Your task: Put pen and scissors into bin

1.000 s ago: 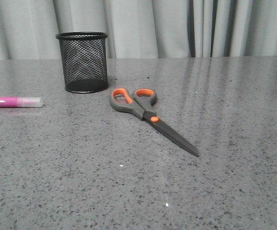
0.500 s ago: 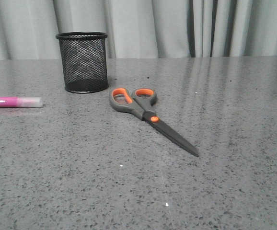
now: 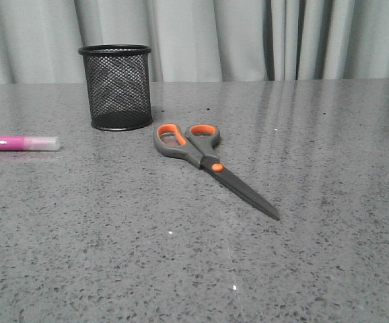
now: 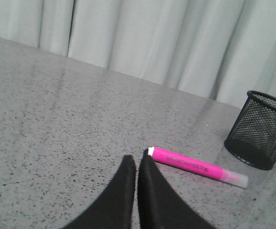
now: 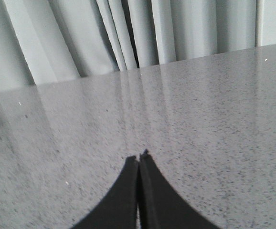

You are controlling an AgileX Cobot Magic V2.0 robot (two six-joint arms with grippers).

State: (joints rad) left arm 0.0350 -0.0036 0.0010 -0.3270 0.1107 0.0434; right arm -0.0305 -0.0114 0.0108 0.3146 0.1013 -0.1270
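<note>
Pressed together and empty, the jaws of the left gripper (image 4: 136,164) and right gripper (image 5: 138,160) are held above the table (image 3: 329,202). The pen (image 4: 197,167) is seen flat near the left jaws. The scissors (image 3: 208,163) lie closed just beside the upright bin (image 3: 116,87).

On the grey speckled table (image 3: 329,202) there is one magenta-pink pen with a whitish cap (image 3: 18,142), one pair of grey-and-orange scissors (image 3: 211,166) and one round black wire-mesh cup (image 3: 116,86).
</note>
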